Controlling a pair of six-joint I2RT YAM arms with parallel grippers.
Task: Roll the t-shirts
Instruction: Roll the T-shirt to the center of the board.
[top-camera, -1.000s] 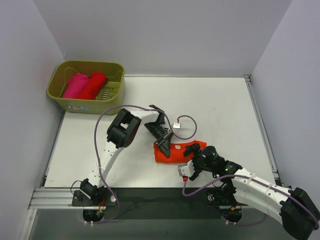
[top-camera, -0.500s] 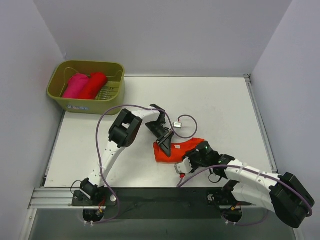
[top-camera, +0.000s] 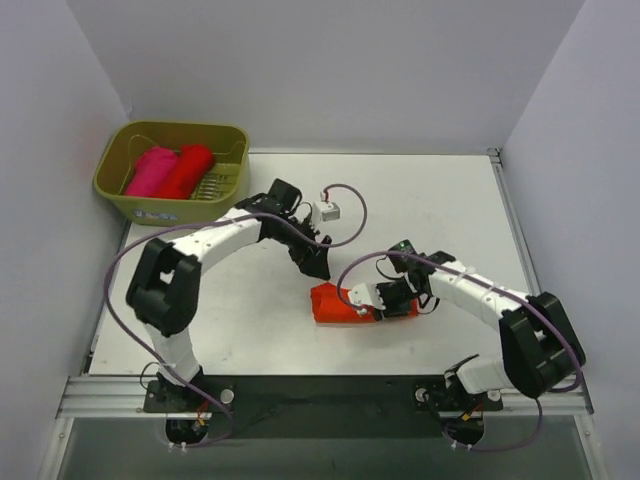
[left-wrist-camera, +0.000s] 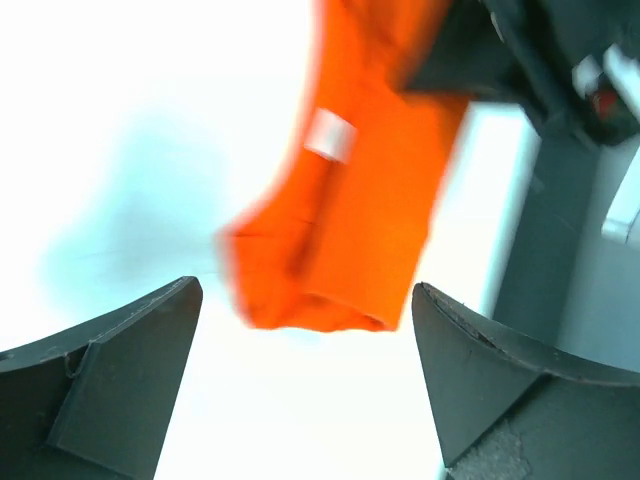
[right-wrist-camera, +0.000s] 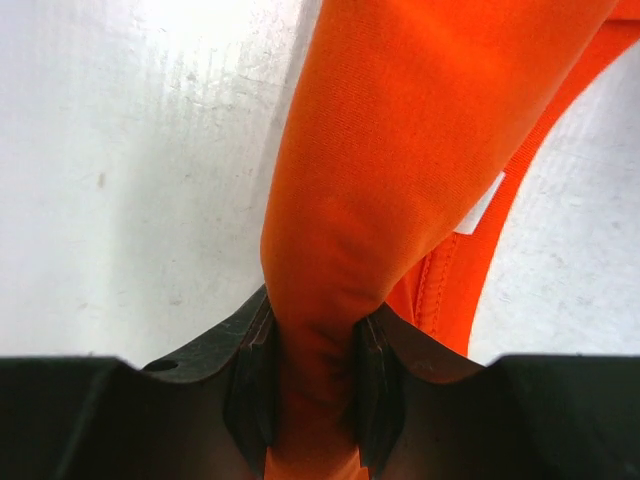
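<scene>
An orange-red t-shirt (top-camera: 338, 302) lies bunched in a short roll on the white table (top-camera: 440, 210), near the middle front. My right gripper (top-camera: 385, 300) is shut on its right end; in the right wrist view the cloth (right-wrist-camera: 400, 180) is pinched between the black fingers (right-wrist-camera: 250, 385). My left gripper (top-camera: 315, 262) hangs open just above and behind the roll, apart from it; its wrist view shows the shirt's end (left-wrist-camera: 350, 220) beyond the two spread fingers (left-wrist-camera: 130, 370). A magenta pink t-shirt (top-camera: 151, 170) and a deeper red t-shirt (top-camera: 187, 170) lie rolled in the basket.
The olive-green plastic basket (top-camera: 225, 205) stands at the table's back left corner. Grey walls close the left, back and right sides. Purple cables loop over both arms. A metal rail (top-camera: 110, 395) runs along the near edge.
My left gripper has let go of the orange-red shirt, opened and drawn back toward the far left. The right gripper has shut on the shirt's right end, and its arm has swung inward.
</scene>
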